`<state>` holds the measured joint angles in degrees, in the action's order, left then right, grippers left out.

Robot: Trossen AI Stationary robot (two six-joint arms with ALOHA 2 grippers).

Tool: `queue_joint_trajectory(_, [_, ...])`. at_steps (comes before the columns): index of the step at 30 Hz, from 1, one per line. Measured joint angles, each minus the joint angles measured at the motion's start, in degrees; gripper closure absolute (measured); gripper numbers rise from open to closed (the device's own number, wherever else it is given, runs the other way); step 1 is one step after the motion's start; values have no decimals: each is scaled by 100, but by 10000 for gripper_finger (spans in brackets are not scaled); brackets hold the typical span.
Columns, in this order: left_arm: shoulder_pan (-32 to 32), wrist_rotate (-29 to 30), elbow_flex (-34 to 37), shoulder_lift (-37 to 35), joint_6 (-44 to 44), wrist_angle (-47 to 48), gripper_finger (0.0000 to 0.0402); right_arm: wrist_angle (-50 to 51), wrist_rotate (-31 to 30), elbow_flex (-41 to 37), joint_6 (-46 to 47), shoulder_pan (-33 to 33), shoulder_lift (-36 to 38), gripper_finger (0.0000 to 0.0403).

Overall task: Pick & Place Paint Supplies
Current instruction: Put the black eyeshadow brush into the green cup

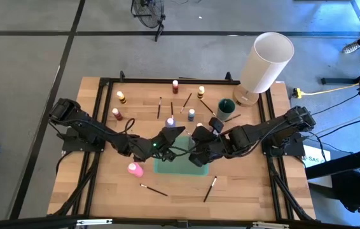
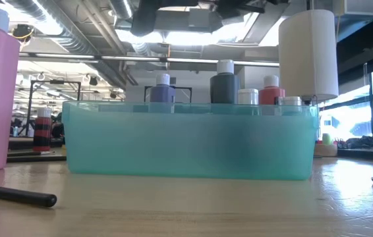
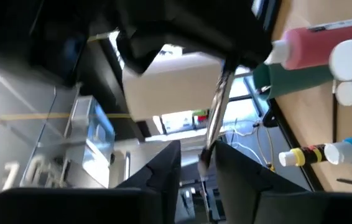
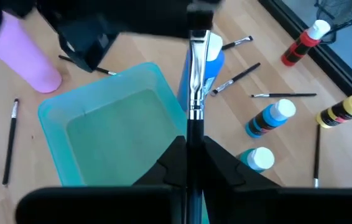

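The right gripper (image 4: pixel 191 155) is pinching a thin brush (image 4: pixel 194 93) upright above the teal bin (image 1: pixel 179 165), which is lying open and bare inside. The left gripper (image 3: pixel 198 165) is hovering just beside it over the bin's far rim, its jaws standing narrowly apart with the same brush's bristle end between them, so the brush seems to be passing from one arm to the other. The risk is that both grippers are crowding one small spot: a release while the brush is leaning could be tipping it over the bin's wall onto the table, and either arm swinging away could be clipping the blue bottle (image 4: pixel 204 62) just beyond the bin. Open room is lying on the bin's near side, apart from the pink bottle (image 1: pixel 135 169) and two loose brushes
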<state>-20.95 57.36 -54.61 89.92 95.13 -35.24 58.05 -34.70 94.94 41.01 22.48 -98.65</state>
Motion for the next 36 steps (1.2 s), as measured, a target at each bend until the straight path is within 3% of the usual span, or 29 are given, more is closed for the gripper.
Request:
queue_joint_trajectory(6, [153, 440, -4, -265, -76, -564, 278, 464, -122, 2, 447, 225, 14, 377])
queue_joint_trajectory(12, [520, 552, -4, -721, -848, -516, 275, 1518, -657, 2, 1636, 722, 143, 377])
queue_joint_trajectory(18, [1030, 556, -7, -1127, -1910, 888, 275, 3269, -1215, 66, 3785, 1523, 278, 377])
queue_joint_trajectory(21, [1329, 107, -9, -1270, -2948, 2065, 275, 3143, -1595, 4, 3869, 1928, 424, 377])
queue_joint_trajectory(28, [2010, -1810, -7, -1574, -5283, 3890, 274, 3197, -2611, -300, 4600, 2622, 490, 377])
queue_joint_trajectory(36, [2617, -3804, -4, -1764, -6451, 4716, 274, 3193, -3565, -2042, 6495, 2902, 569, 377])
